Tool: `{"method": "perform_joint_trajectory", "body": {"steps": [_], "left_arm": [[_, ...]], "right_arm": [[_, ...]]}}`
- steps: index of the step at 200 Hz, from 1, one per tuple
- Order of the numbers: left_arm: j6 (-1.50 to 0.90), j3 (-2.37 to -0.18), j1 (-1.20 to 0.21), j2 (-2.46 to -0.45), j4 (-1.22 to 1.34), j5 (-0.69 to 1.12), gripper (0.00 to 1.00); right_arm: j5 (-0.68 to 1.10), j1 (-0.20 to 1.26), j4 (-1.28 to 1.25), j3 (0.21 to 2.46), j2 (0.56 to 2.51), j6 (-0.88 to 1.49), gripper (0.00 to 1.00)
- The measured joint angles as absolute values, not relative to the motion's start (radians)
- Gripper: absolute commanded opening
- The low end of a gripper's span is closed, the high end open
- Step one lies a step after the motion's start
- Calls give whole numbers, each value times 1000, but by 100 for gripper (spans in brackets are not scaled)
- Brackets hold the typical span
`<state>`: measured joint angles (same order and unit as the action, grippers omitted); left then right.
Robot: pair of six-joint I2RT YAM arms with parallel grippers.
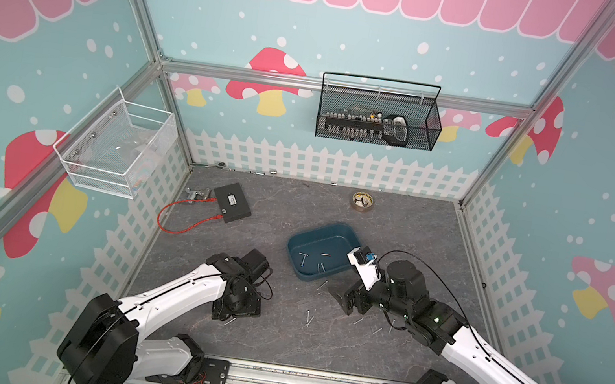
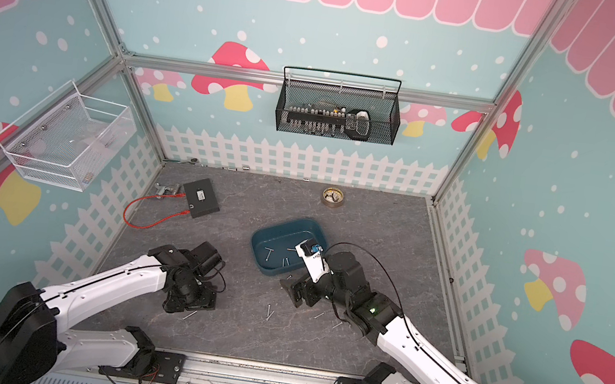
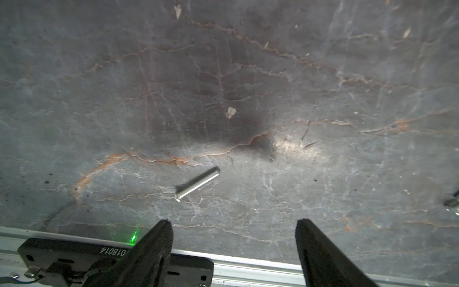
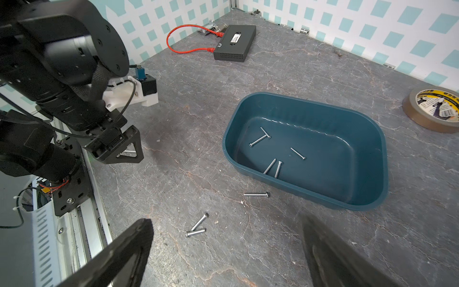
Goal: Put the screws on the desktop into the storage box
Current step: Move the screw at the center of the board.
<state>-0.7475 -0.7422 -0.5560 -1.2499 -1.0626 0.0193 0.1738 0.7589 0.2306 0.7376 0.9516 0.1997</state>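
The teal-blue storage box [image 1: 336, 233] [image 2: 270, 233] [image 4: 323, 198] sits mid-desktop with several screws [image 4: 258, 139] lying inside. More screws lie loose on the marbled desktop [image 1: 296, 199]: a crossed pair [image 1: 308, 318] [image 4: 197, 227], one by the box's near wall [image 4: 255, 194], others beside the right arm [image 1: 376, 330]. My left gripper [image 3: 234, 223] [image 1: 223, 312] hangs open low over a single screw [image 3: 197, 184] [image 1: 230, 321], which lies just ahead of its fingertips. My right gripper [image 4: 226, 222] [image 1: 352, 309] is open and empty, near the box's front corner.
A flat black box [image 1: 232, 202] with a red cable [image 1: 178, 219] lies at the back left. A tape roll [image 1: 362, 201] [image 4: 433, 109] sits at the back right. A black mesh basket [image 1: 379, 117] and a white one [image 1: 114, 147] hang on the walls. A metal rail [image 3: 248, 268] borders the front.
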Motion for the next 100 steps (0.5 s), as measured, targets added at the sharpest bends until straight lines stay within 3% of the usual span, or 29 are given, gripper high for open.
{"method": "perform_joint_trajectory", "body": {"steps": [100], "left_arm": [[-744, -735, -557, -1397, -999, 30, 75]], "right_arm": [[172, 759, 231, 738, 955, 200, 97]]}}
